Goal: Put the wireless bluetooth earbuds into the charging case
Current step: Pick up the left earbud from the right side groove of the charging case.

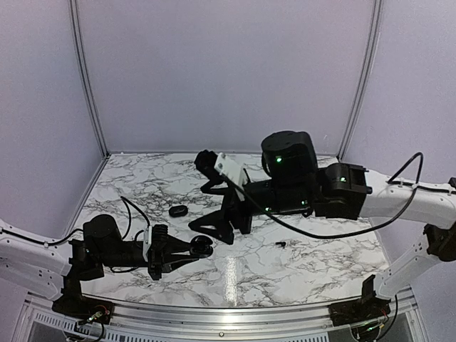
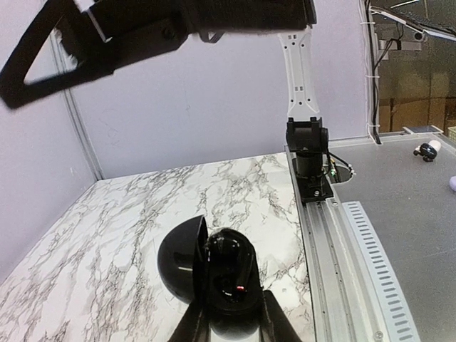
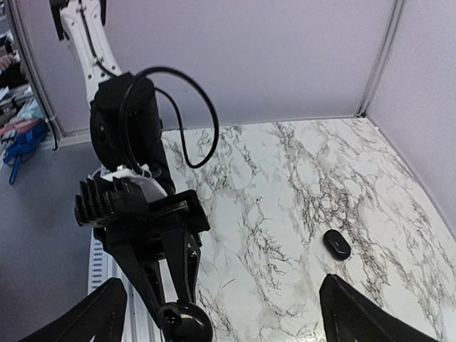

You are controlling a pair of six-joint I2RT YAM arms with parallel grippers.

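Squeezing the open black charging case (image 2: 226, 274) between its 2 fingers, the left hand (image 1: 191, 251) is holding it well above the bench (image 1: 299, 274). The right hand (image 1: 201, 194) is hanging wide open, grasping nothing. 1 earbud (image 1: 179, 211) is lying nearby.
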